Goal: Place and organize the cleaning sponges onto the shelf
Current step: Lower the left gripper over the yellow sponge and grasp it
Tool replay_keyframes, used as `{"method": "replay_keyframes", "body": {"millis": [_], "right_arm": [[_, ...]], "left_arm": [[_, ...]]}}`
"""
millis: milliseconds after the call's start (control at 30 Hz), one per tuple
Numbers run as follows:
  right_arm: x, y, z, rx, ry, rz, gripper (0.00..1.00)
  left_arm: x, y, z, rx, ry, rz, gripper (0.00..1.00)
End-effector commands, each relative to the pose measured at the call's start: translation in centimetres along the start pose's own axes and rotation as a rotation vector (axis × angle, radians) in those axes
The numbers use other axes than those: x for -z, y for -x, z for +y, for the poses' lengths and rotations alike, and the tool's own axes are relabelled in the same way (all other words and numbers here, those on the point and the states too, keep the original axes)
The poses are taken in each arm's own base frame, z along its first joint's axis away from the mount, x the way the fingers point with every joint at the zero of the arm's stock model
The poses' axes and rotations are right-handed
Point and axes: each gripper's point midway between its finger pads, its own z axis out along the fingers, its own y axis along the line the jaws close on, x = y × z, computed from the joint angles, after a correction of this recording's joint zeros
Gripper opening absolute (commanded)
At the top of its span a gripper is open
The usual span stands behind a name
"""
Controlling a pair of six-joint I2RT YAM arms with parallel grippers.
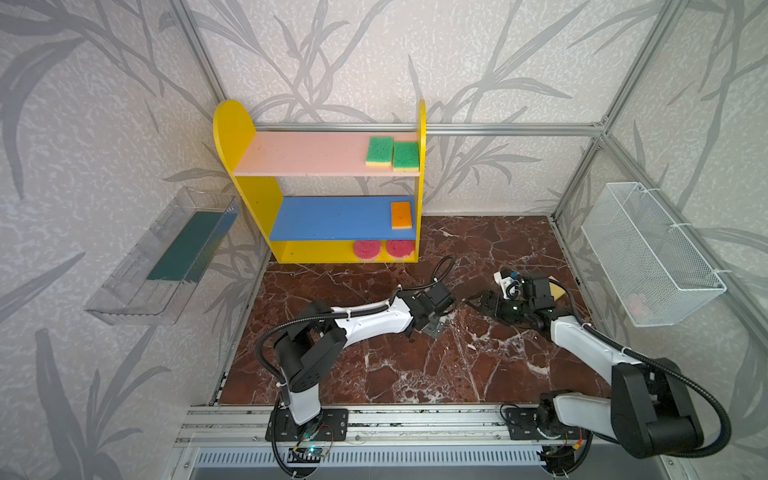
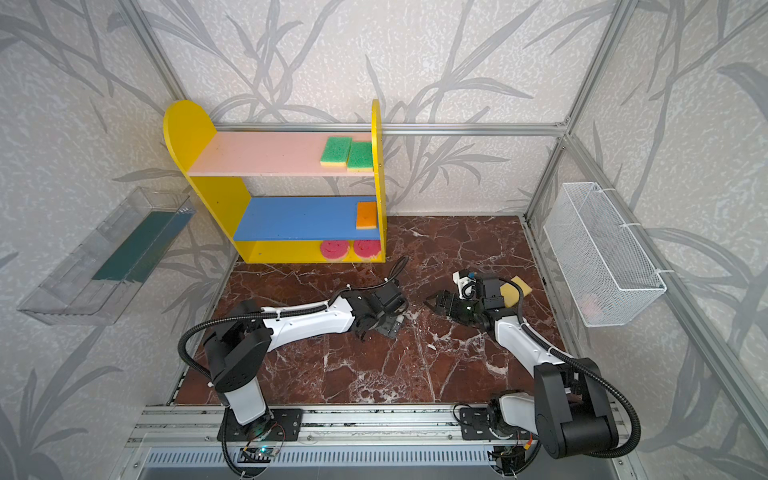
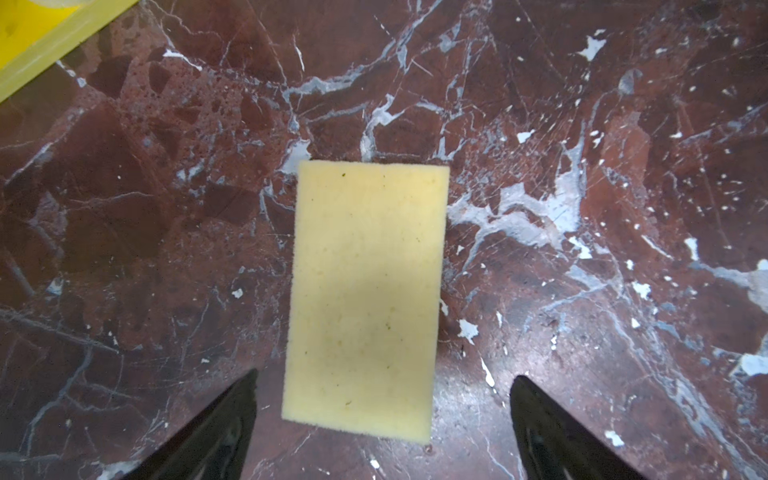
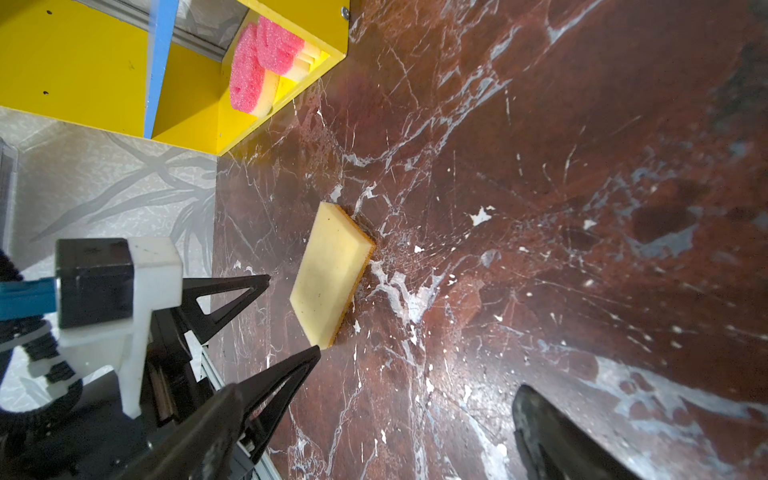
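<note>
The yellow shelf (image 1: pixel 235 124) stands at the back. Two green sponges (image 1: pixel 392 153) lie on its pink board, an orange one (image 1: pixel 401 215) on the blue board, and two round pink ones (image 1: pixel 383 249) on the base. A yellow sponge (image 3: pixel 365 299) lies flat on the marble floor, orange face down. My left gripper (image 3: pixel 385 376) hangs open over it, one finger on each side, not touching. The arm hides this sponge in both top views. My right gripper (image 1: pixel 471 298) is open and empty, pointing left. Another yellow sponge (image 1: pixel 557 289) lies behind the right wrist.
A clear plastic tray (image 1: pixel 166 257) hangs on the left wall and a white wire basket (image 1: pixel 652 253) on the right wall. The two grippers are close together mid-floor. An aluminium rail (image 1: pixel 415 419) runs along the front edge.
</note>
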Motion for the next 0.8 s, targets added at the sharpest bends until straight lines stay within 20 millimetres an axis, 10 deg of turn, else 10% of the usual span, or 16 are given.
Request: {"method": "replay_keyframes", "body": {"millis": [0,767], "right_arm": [[0.3,-0.1,0.5,0.015,0.021,0.0,0.99],[-0.1,-0.1,0.2,0.008,0.017,0.009,0.99]], "left_arm": [[-0.4,-0.7,1.1,-0.01,0.006,0.033,0.96],[-4.4,-2.8,-0.2,0.018,-0.07,0.126,0.9]]}}
